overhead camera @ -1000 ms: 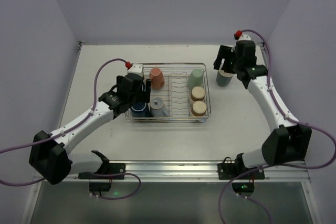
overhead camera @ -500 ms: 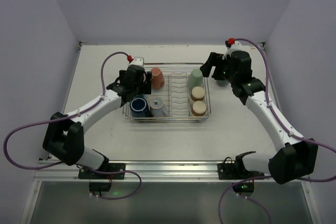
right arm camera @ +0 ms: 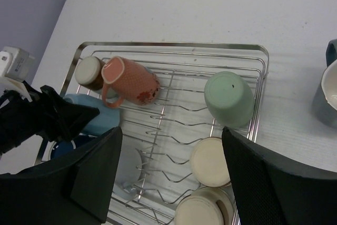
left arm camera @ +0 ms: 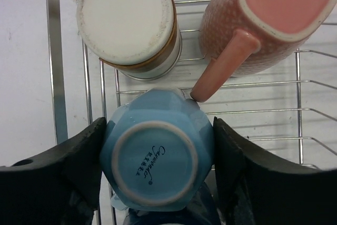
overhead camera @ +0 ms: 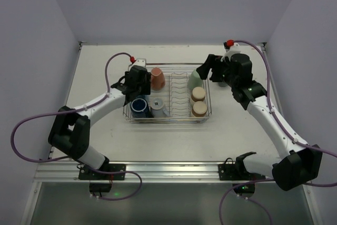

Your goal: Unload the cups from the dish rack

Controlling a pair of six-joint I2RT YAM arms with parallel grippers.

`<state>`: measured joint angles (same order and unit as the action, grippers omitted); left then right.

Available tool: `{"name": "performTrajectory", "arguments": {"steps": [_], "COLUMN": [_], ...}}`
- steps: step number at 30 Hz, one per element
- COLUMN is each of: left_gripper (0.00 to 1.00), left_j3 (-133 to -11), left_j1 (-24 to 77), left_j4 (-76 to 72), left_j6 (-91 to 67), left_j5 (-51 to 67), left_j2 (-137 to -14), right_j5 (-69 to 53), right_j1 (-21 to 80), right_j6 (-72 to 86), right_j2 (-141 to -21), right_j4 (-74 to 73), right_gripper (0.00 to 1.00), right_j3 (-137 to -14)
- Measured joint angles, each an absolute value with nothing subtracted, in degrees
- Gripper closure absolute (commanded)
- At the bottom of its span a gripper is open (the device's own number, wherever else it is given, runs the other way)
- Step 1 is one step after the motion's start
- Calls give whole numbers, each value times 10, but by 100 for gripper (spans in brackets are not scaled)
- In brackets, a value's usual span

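Risk centres on the light blue faceted ceramic cup (left arm camera: 158, 162), upside down at the left end of the chrome wire dish rack (right arm camera: 174, 44). The left gripper (left arm camera: 158, 125) has its jaws pressed against both sides of it. The glazed walls look slippery and could slide free on a lift. The cup seems to lean on a navy cup (left arm camera: 171, 217) underneath, and the salmon pink textured mug (left arm camera: 263, 19) touches it with its handle, so lifting may tip either. The right gripper (right arm camera: 172, 133), jaws apart and empty, hovers near the mint green cup (right arm camera: 229, 98) at the far right.
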<state>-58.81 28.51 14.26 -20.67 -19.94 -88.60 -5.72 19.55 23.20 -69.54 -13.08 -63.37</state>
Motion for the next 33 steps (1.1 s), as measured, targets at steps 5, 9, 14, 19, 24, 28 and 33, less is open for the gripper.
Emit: {"name": "performTrajectory", "arguments": {"steps": [5,9,14,19,24,28,33], "left_gripper": [84,87,91,92,93,93,94], "left_j3": [-581,-581,-591,-598,-596,-558,-489], "left_j1": [285,285,285,285,285,285,285], "left_j4": [143,156,175,187,185,136,31], "left_j6": [-210,-210,-210,-211,-232,-281,-365], "left_j5": [-200,-197,-192,-183,-140,-70,15], "left_j2": [-874,-846,-790,-717,-634,-541,-464], "right_j5": [-76,-112,-183,-231,-241,-233,-231], "right_j1": [199,204,218,246,311,360,375], "right_j6": [247,277,350,407,449,486,517], "right_j2": [-680,-652,-606,-611,-635,-637,-651], "right_j4": [-122,-91,-1,86,166,245,305], "right_gripper": [16,6,5,5,8,12,21], "right_j3": [-632,-606,-540,-502,-479,-432,-411]}}
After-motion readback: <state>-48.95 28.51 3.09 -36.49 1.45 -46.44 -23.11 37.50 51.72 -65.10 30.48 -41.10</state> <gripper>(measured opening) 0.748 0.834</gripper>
